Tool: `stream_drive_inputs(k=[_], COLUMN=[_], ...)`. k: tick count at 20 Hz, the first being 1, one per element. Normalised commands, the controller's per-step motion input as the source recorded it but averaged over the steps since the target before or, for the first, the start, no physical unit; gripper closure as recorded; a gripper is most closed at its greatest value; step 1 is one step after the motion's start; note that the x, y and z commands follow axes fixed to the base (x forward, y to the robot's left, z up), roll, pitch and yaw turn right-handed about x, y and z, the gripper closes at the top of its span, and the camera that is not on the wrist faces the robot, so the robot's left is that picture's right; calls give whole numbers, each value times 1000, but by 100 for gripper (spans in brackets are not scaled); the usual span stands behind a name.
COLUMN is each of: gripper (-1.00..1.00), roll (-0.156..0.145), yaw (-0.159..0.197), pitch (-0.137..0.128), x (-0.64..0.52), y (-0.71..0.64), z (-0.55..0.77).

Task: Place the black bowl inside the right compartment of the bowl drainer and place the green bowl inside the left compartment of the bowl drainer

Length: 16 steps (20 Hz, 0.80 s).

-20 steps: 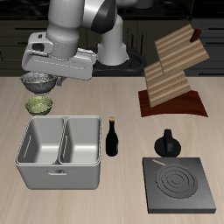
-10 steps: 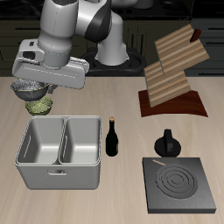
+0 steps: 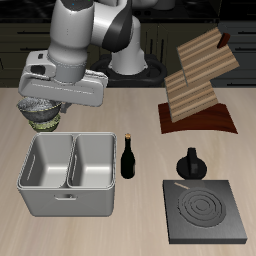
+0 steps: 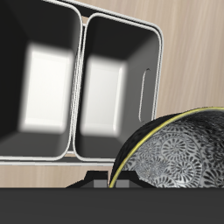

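I have the black bowl lifted upright, mouth up, just behind the bowl drainer and over the green bowl, with my gripper pinched on its rim.

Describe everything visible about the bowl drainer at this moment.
The bowl drainer is a grey, metallic-looking rectangular tub with rounded corners, split by a central wall into two equal deep wells. Both wells look empty. It sits flat on the left part of the table, a dark bottle standing close beside it. One end wall shows a slot-like handle in the wrist view. Nothing visibly touches it; the black bowl is held above and apart.
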Motion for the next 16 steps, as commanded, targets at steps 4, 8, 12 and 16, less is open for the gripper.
stream_drive_inputs(k=[4,8,12,16], gripper=[100,100,100,100], roll=[13,37,26,1], yaw=[20,-15,9,-6], pitch=[7,24,18,37], x=[224,89,115,53], y=[86,111,62,65], z=[-114,-183,-267,-317])
